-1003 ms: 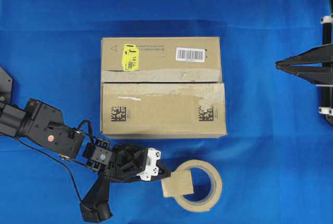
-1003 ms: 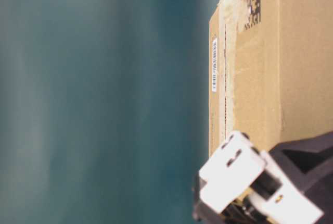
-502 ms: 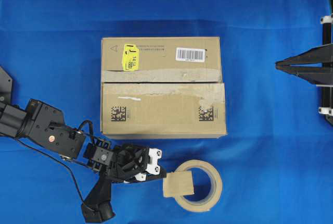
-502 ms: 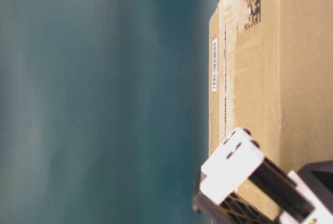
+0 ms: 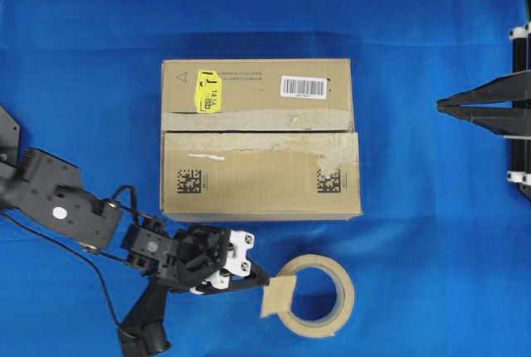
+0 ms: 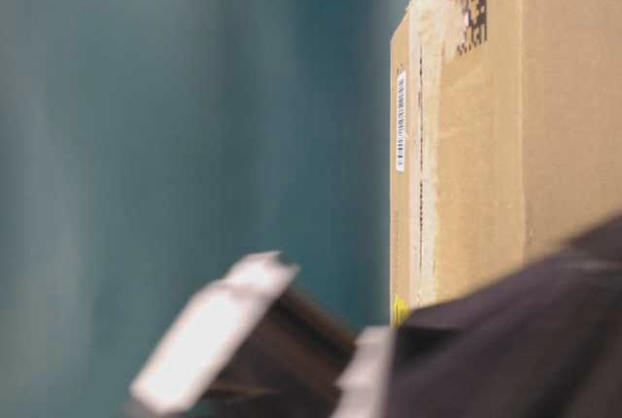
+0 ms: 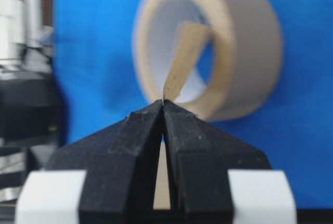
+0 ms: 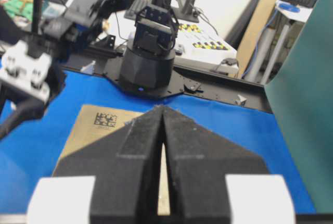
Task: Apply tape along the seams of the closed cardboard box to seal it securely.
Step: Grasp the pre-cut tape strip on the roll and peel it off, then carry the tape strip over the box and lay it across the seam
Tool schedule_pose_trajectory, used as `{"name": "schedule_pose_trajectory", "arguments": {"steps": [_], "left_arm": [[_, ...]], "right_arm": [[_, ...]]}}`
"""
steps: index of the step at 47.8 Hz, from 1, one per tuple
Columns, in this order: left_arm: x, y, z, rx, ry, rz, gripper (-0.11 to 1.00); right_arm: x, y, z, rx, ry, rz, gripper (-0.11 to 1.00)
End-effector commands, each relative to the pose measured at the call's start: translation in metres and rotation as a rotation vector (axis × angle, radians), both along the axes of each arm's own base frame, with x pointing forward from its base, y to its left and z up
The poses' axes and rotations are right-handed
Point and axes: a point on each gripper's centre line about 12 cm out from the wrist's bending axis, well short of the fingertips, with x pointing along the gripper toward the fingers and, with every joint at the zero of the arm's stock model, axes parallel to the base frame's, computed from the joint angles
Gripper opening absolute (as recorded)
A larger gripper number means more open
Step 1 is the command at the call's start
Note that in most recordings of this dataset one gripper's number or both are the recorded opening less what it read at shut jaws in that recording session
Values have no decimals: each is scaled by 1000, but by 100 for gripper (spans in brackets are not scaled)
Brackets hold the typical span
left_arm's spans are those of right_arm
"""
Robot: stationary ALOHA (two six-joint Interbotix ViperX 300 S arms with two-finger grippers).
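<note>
Two sets of fingers closed | I see left fingers [image 7: 163, 103] pinching tape [image 7: 183, 57] by roll [image 5: 314, 295] | right fingers [image 8: 163, 110] empty

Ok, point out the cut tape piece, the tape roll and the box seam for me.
tape [image 5: 276, 296]: overhead view, middle of the tan piece.
tape roll [image 5: 347, 300]: overhead view, right side of the ring.
seams [image 5: 249, 131]: overhead view, dark gap line between the top flaps.

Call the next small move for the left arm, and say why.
Probably lift the tape piece clear of the tape roll. The left gripper is shut on its edge, it leans on the roll, and the seam of the cardboard box is still untaped.
</note>
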Motion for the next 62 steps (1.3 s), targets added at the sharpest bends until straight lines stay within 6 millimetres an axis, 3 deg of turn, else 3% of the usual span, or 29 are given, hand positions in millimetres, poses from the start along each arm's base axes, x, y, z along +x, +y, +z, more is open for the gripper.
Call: {"name": "schedule_pose_trajectory", "arguments": {"steps": [1,11,22,30,47,62], "left_arm": [[-3,9,37,-20,-63,15,0],[-13,37,78,39,-144,40,0],[-18,90,96,113,-187,143,0],[-15,119,96,123,-181,220,0],[-11,159,89,138,-137,324,0],[-3,168,68,135,-63,345,0]], "right_arm": [[2,0,9,2,-20,2,0],[4,0,6,3,-8,3,0],[6,1,3,5,3,6,0],[8,1,-1,6,17,8,0],[11,2,-6,2,38,8,0],[14,1,-11,-2,55,6,0]]}}
